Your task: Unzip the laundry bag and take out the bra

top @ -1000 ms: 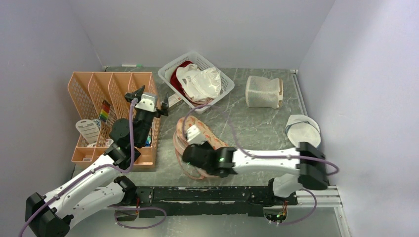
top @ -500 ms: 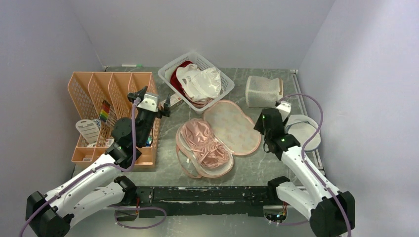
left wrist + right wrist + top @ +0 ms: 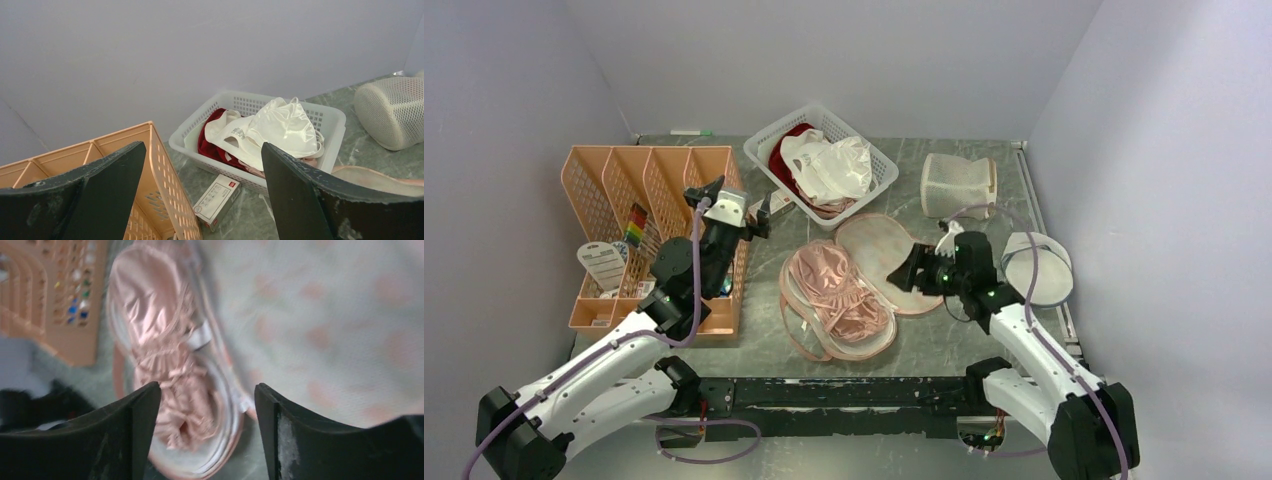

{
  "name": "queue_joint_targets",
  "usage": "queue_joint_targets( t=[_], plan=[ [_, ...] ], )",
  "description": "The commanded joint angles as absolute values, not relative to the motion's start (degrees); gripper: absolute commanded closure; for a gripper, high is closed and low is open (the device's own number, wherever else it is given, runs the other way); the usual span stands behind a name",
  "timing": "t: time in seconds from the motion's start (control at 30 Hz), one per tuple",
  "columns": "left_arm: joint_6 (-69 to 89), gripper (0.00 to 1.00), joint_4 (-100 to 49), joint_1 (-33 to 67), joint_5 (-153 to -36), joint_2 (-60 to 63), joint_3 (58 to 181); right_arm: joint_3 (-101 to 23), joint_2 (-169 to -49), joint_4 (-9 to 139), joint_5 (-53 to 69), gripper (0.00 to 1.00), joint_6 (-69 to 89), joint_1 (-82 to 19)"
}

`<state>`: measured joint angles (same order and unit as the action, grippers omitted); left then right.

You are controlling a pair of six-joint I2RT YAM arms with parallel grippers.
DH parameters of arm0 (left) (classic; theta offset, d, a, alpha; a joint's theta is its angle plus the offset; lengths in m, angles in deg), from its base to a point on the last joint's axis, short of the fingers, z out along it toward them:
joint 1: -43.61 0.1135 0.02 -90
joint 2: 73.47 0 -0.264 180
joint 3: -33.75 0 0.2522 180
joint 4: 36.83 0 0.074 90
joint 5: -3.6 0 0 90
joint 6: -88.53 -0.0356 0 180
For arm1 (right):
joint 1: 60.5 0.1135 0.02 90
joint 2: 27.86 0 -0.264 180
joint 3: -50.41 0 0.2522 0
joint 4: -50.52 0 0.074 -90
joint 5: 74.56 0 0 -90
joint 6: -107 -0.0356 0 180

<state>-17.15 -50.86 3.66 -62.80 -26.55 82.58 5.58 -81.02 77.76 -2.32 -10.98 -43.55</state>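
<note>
The laundry bag lies unzipped and spread open in the middle of the table, its peach leaf-print lid folded out to the right. The dusty-pink bra rests in the bag's left half, crumpled and shiny. My right gripper hovers open at the lid's right edge and points left toward the bra; in its wrist view the gripper has nothing between its fingers. My left gripper is raised above the orange organiser, wide open and empty.
A white basket with a white cloth and a dark red garment stands at the back, a small box beside it. A mesh cylinder and a mesh disc lie to the right. The orange organiser fills the left.
The right gripper opened and left the bag, which now lies spread open with the bra showing. The right arm swung out right, then came back left over the lid. The left arm barely moved.
</note>
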Motion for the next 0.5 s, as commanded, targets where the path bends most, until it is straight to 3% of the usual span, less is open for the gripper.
queue_joint_targets(
  t=[0.0,0.1,0.3,0.47],
  plan=[
    [-16.1,0.02,-50.6,3.6,-64.3,-26.1,84.8,15.2,-81.3,64.7,-22.1,0.36,-24.5,-43.8],
    [-15.8,0.02,-50.3,3.4,-64.6,-25.8,84.9,19.8,-82.0,60.3,-24.4,0.44,-30.1,-43.7],
    [-15.4,0.02,-49.8,3.4,-65.1,-25.2,85.3,25.3,-80.5,57.9,-24.7,0.47,-35.8,-43.7],
    [-15.4,0.02,-49.5,3.3,-65.4,-24.7,85.4,28.3,-80.8,57.9,-23.7,0.61,-36.4,-43.7]
  ],
)
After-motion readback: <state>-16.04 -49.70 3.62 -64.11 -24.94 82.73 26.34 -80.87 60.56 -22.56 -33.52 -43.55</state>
